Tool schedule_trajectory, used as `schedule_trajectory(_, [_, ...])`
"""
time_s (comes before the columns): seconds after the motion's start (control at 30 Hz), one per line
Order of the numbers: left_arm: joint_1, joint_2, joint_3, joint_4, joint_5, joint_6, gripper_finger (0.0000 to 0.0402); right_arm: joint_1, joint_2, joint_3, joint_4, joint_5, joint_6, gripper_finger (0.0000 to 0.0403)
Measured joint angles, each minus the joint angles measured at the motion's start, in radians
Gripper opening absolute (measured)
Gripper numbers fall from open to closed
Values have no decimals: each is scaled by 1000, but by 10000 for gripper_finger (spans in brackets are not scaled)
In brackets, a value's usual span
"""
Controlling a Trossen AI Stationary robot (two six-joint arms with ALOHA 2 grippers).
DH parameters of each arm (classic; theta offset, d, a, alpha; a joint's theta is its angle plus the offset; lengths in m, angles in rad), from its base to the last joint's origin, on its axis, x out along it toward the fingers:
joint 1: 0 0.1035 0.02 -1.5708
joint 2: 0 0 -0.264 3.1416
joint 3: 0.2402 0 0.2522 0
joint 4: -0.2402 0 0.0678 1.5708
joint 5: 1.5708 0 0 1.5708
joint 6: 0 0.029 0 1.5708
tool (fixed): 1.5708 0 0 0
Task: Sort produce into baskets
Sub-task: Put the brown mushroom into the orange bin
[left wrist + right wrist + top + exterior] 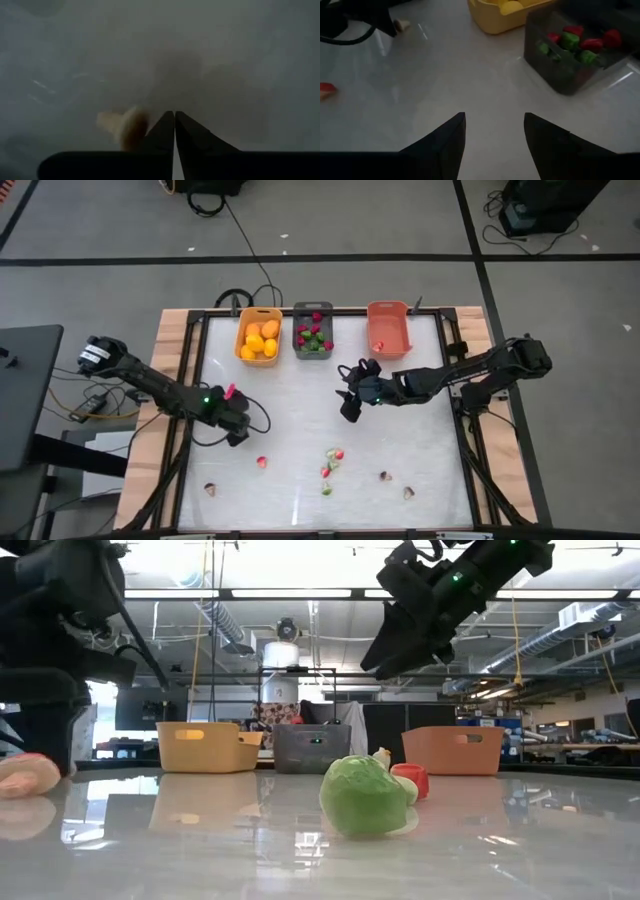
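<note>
My left gripper point(174, 117) has its jaws pinched together beside, maybe touching, a pale piece point(120, 125); my right gripper point(494, 131) hangs partly open, empty.

baskets point(258, 336): 3 | arms point(160, 385): 2 | loose produce point(333, 463): about 7

The high view looks straight down from well above the pale glossy table top point(300, 410), taking in its whole wooden frame and the grey floor around it. The low view sits at table-top height on the side far from the dark grey plastic bin point(312, 748), facing level toward it and the workshop behind; a green rounded toy piece point(362, 795) stands very near its lens. The left wrist view points down, close to the table. The right wrist view faces across the table toward that same grey bin point(572, 55), shared with both other views.
</note>
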Motion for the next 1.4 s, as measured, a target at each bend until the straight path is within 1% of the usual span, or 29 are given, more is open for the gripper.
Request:
schedule_trajectory(0.13, [1,0,19,-28,67,-3,21,3,0,0,6,-21,0,213])
schedule_trajectory(0.27, [0,0,83,-79,76,47,30,3,0,0,9,-22,0,213])
schedule_trajectory(0.33, [1,0,118,-126,59,65,32,3,0,0,10,-22,0,213])
schedule_trajectory(0.4, [2,0,149,-170,14,57,33,3,0,0,10,-22,-4,213])
schedule_trajectory(0.47, [4,-1,163,-208,-28,47,35,3,0,0,10,-22,-8,213])
schedule_trajectory(0.53, [4,-1,165,-218,-55,25,47,3,0,0,9,-22,-14,213])
schedule_trajectory(0.63, [7,-1,140,-222,-67,-21,89,3,0,0,5,-23,-19,213])
schedule_trajectory(0.83, [8,-1,75,-231,-60,-100,207,3,0,0,5,-30,-27,213])
schedule_trajectory(0.9, [8,-1,58,-220,-49,-105,233,3,0,0,5,-30,-27,213])
schedule_trajectory(0.97, [8,-1,37,-222,-45,-107,247,3,0,0,3,-30,-27,213])
schedule_trajectory(1.1, [8,-1,-13,-167,-42,-89,248,3,0,0,3,-32,-27,213])
schedule_trajectory(1.3, [7,-2,-22,-123,-61,-20,220,3,0,0,3,-48,-27,213])
schedule_trajectory(1.4, [8,-1,-17,-97,-77,46,209,3,0,0,4,-48,-27,213])
